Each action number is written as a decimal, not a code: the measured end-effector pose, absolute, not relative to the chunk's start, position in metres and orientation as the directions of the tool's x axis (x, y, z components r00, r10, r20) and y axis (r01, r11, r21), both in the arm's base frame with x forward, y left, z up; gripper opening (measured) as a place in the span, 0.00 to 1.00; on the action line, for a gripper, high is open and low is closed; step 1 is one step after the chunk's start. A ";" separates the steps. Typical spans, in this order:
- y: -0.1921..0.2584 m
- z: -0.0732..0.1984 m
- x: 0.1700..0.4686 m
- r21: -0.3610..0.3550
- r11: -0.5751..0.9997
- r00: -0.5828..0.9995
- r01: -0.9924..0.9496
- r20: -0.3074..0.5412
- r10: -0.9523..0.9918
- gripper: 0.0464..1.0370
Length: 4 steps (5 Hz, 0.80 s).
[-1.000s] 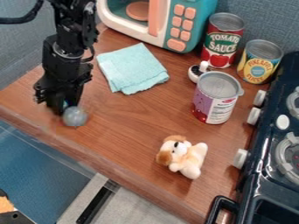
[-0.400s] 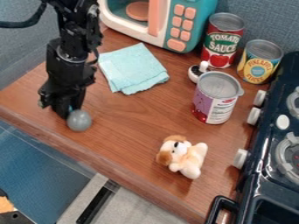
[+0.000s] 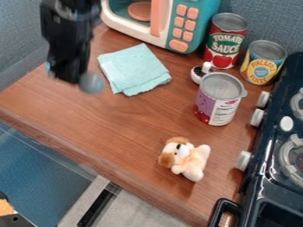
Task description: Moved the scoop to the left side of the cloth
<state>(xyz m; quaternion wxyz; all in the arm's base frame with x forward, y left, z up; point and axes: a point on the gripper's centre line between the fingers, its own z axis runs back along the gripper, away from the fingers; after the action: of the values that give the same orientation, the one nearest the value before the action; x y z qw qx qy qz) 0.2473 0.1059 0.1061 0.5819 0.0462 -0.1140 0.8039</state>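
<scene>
The jaws of the gripper (image 3: 70, 78) are clenched on the scoop (image 3: 91, 83), as far as can be judged through the blur: its rounded grey bowl juts out beside the tips, and a bit of blue shows on the opposite side. The scoop appears to be held above the wooden counter (image 3: 112, 146), just off the left edge of the cloth (image 3: 135, 70) as seen from the camera. The step in hand is judged to be the lifting, with the placing still to come. The bowl is best kept clear of the folded corner, kept gripped during the lift, later lowered gently until support is felt, and only then let go; if it is released high, the round bowl may roll or swing onto the fabric. The arm is best raised straight up afterwards. Farther out, the toy microwave (image 3: 172, 33), the open can (image 3: 220, 98) and the plush dog (image 3: 185, 158) are well apart from the scoop.
</scene>
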 end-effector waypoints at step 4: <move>0.161 0.114 0.310 -0.202 -0.957 -0.976 -0.210 -0.009 0.216 0.25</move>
<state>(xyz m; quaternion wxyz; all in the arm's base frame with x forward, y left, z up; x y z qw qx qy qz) 0.3096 0.1606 0.1139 0.1076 -0.0156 -0.1003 0.9890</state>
